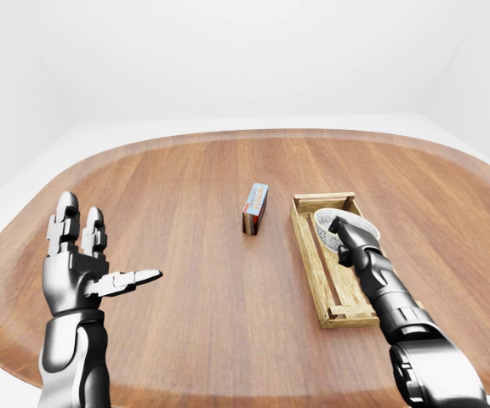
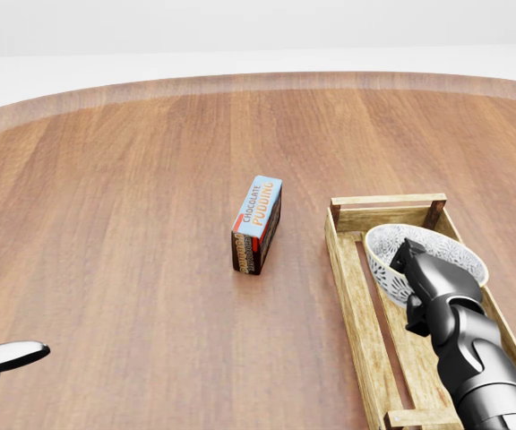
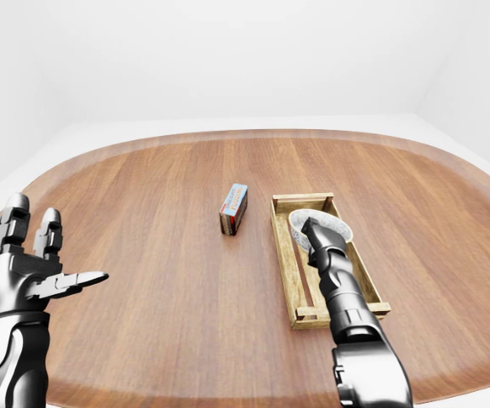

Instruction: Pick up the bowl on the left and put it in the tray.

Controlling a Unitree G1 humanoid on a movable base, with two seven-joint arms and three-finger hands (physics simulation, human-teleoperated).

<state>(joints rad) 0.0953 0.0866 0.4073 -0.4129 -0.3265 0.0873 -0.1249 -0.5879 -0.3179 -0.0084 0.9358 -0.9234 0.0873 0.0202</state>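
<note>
The wooden tabletop [image 2: 106,224] was wide and round. The right hand [image 2: 424,278] held the bowl [image 2: 455,249] by its rim, low inside the tray [image 2: 348,269]. Letting go slowly would keep the bowl flat. The left hand [image 1: 79,268] was open wide.

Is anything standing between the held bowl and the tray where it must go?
Nothing visible. The right hand holds the bowl within the tray's walls, at its top end in the head view; the pudding box stands apart, left of it.
</note>
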